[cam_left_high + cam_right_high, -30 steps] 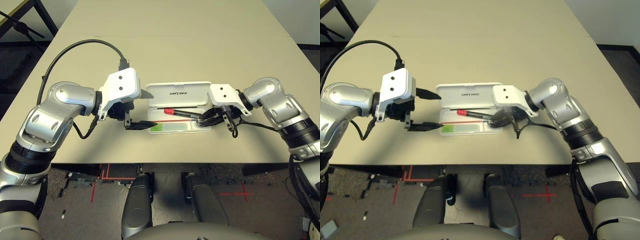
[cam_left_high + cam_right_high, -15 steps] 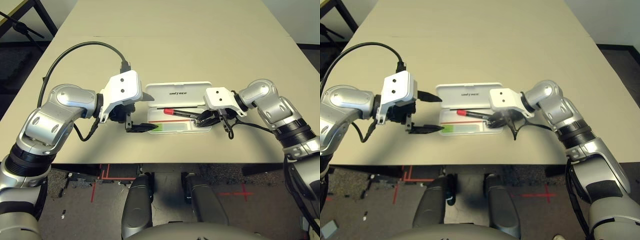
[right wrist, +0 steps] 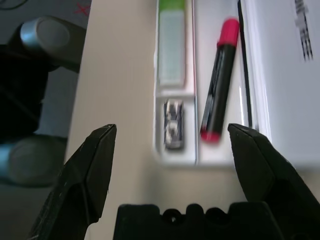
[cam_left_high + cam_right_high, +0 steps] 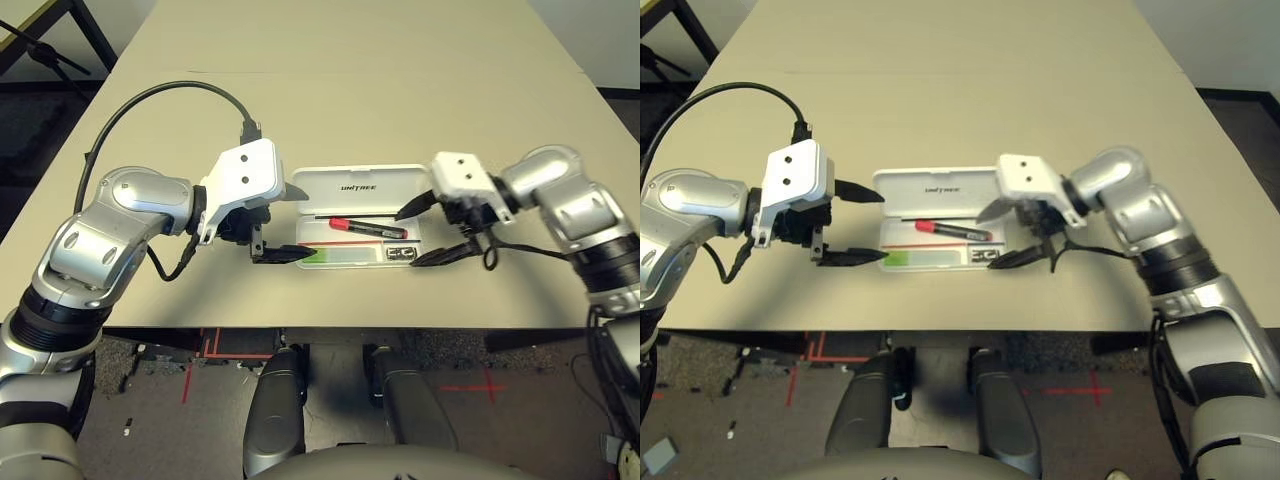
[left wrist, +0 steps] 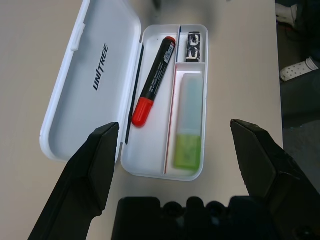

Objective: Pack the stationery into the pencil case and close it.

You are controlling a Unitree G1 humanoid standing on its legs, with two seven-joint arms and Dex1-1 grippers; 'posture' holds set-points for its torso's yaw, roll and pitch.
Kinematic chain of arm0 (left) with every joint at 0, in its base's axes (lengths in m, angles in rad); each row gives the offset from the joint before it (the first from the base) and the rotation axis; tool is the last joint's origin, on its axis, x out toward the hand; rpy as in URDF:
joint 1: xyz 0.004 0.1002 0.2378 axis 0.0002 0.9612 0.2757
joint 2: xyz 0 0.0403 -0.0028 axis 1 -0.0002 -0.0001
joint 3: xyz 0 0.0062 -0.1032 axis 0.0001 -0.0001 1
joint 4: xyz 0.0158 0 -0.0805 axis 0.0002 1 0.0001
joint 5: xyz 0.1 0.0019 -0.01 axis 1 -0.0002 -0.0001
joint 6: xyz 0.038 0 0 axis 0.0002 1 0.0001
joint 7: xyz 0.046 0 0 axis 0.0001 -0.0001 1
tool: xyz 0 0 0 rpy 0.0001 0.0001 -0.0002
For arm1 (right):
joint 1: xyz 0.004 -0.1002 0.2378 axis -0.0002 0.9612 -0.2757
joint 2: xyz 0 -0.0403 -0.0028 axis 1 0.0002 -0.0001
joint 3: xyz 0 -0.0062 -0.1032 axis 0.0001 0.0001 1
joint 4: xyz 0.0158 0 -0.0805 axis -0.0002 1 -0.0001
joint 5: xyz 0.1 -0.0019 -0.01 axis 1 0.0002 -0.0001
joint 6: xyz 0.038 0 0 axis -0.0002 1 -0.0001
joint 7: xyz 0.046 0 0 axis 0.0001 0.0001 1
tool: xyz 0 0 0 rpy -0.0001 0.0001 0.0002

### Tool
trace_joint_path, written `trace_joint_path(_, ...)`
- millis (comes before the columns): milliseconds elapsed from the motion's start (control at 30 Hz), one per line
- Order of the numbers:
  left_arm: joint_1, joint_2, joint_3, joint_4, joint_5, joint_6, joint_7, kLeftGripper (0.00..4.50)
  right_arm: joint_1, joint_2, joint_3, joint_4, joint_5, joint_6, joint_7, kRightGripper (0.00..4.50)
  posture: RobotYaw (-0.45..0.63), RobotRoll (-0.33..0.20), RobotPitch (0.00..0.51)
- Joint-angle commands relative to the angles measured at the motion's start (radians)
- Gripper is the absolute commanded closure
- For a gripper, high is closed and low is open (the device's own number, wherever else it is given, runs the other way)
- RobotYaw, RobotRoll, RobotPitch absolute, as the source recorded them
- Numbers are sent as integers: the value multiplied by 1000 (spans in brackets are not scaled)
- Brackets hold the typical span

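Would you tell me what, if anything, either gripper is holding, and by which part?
Nothing is held: the left gripper and right gripper both stand open and empty.

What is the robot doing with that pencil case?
It's packing. The marker, green-and-clear stick and little black-and-silver cylinder all lie inside the pencil case. Its lid is still up. The left gripper and right gripper are open beside the case, holding nothing.

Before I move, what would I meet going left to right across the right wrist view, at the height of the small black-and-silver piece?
Left gripper's side aside: bare table → black-and-silver cylinder → black-and-red marker → open lid.
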Motion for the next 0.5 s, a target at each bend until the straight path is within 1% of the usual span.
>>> trace_joint_path(33,11,14,-1,-7,-4,-4,-8,0,24,-88,-58,3,65,44,13,65,53,0,198)
trace_joint_path(200,20,20,5,-12,-9,-3,-9,0,51,-174,-148,36,90,79,5,65,41,0,198)
trace_joint_path(367,23,24,9,-4,-10,-11,-15,0,110,-222,-224,7,124,135,-20,65,26,0,197)
trace_joint_path(500,24,25,5,9,-6,-21,-19,0,171,-242,-266,-26,146,156,-41,65,15,0,196)
